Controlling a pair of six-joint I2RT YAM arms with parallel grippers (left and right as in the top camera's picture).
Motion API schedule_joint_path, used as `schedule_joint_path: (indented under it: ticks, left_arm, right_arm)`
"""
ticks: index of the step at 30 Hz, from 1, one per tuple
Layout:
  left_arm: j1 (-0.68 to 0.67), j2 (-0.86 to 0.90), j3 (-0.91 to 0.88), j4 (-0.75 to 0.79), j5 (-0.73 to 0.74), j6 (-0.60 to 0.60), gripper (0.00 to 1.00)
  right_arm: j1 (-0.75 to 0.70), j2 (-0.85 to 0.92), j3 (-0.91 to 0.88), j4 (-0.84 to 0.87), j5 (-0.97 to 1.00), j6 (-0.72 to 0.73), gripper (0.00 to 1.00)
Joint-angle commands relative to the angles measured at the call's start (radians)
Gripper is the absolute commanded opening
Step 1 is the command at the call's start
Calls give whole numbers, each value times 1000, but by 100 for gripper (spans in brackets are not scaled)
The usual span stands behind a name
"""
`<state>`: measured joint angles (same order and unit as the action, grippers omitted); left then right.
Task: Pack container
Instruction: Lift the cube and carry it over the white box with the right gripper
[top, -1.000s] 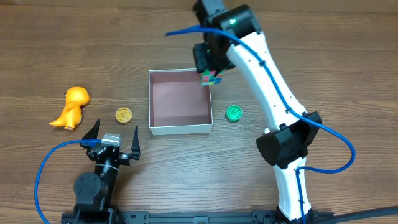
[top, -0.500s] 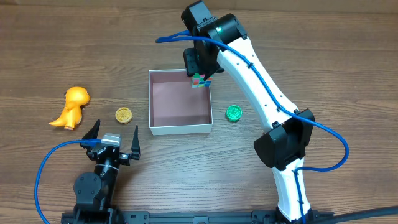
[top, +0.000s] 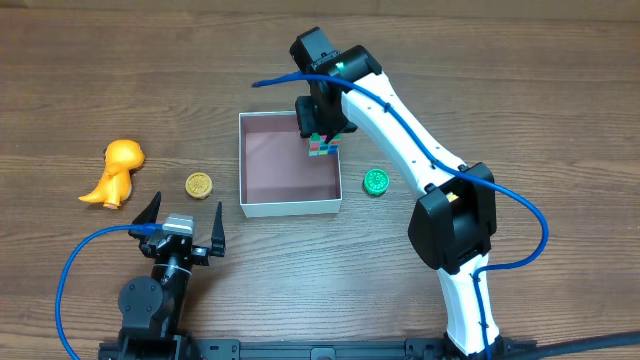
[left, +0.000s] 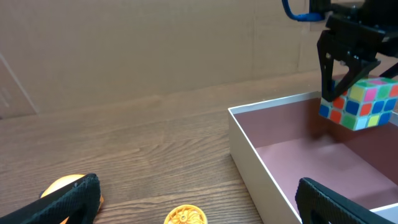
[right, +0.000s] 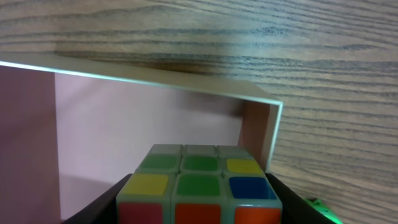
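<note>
**Setting:** robotics test bench, lab type.

**Evidence:**
- Bare wood-grain table (top: 520, 90).
- White robot arm (top: 410, 120) and black robot arm (top: 150, 300), both based at a black rail (top: 330, 350) on the near edge.
- Loose blue cables (top: 70, 270) looping off both.
- Plain cardboard wall (left: 155, 50) beyond the right claw (left: 345, 93), closing off the room.

**Test props:**
- Orange toy dinosaur (top: 115, 172) and gold token (top: 199, 185), ahead of the left claw (top: 185, 212).
- Green token (top: 376, 181), right of the right claw.
- Puzzle cube (top: 321, 147), gripped in the right claw.
</note>
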<state>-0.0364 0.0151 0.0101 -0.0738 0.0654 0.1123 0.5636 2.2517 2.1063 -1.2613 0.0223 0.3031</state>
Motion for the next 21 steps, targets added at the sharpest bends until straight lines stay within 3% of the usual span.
schedule_joint_path:
  ticks: [1,21]
  left_arm:
    - [10,-9,-5,1,-10,15,100]
    - [10,-9,-5,1,-10,15,100]
  right_arm:
    - [4,-11,-12,21,-2,8,40]
    - [6,-10,-12,81,3,8,41]
